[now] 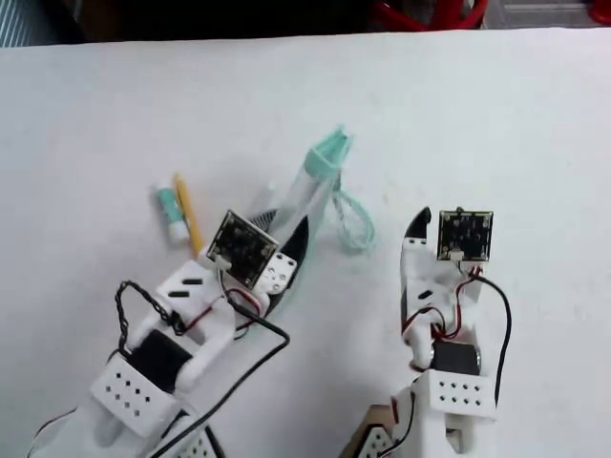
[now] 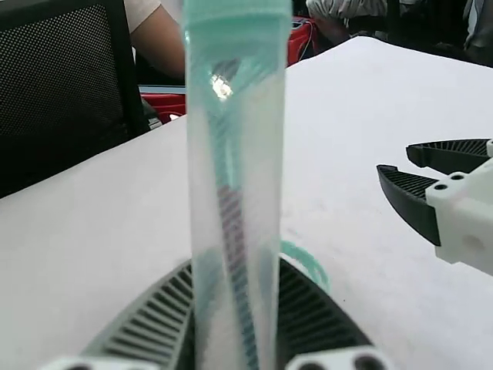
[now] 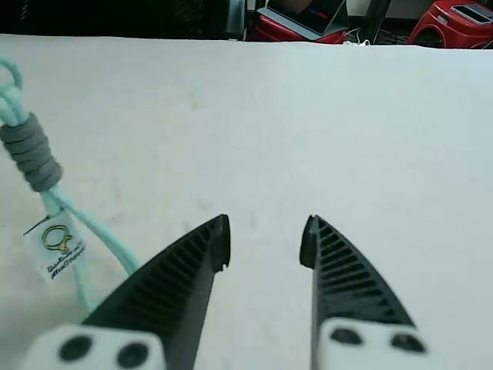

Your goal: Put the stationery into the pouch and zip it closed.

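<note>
- Left gripper (image 2: 235, 270) is seen clamped on the translucent, teal-edged pouch (image 2: 235, 116), which is pinched between its fingers and extends forward past their tips.
- Right gripper (image 3: 266, 239) is held parted with nothing in it, low over the white table (image 3: 347, 116) and to one side of the pouch.
- A teal cord (image 3: 96, 239) is laid on the table between the pouch and the right gripper.
- A yellow pencil (image 1: 187, 215) and a small teal-and-white stick (image 1: 171, 212) are found lying side by side outside the pouch, near the left arm.
</note>
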`<state>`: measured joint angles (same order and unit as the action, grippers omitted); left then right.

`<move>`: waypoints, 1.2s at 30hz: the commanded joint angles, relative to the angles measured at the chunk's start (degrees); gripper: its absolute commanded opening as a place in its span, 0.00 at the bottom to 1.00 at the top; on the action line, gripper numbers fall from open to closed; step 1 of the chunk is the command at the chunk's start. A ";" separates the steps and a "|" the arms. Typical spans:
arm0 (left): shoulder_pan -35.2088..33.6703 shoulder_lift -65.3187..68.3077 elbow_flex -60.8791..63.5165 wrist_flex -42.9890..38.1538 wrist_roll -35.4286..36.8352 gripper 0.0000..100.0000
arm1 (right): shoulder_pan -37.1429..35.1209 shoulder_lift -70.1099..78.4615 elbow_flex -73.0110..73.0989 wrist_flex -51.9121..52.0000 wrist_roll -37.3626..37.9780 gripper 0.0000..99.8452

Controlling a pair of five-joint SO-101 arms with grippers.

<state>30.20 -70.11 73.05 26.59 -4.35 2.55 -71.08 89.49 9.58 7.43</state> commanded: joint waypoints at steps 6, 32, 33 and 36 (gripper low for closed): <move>0.66 0.40 -9.41 0.18 0.26 0.02 | -0.22 -1.19 -2.81 0.13 0.35 0.16; 7.96 0.31 -8.35 12.40 -10.37 0.02 | -19.91 0.22 -69.71 68.79 50.55 0.28; 8.57 0.31 -8.00 12.40 -10.37 0.02 | -20.26 1.19 -69.80 70.02 52.13 0.28; 9.98 0.31 -7.91 12.57 -10.37 0.02 | -21.23 6.29 -71.12 75.12 57.41 0.27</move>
<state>38.29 -69.76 65.85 40.31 -14.11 -17.93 -69.32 21.10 81.23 60.88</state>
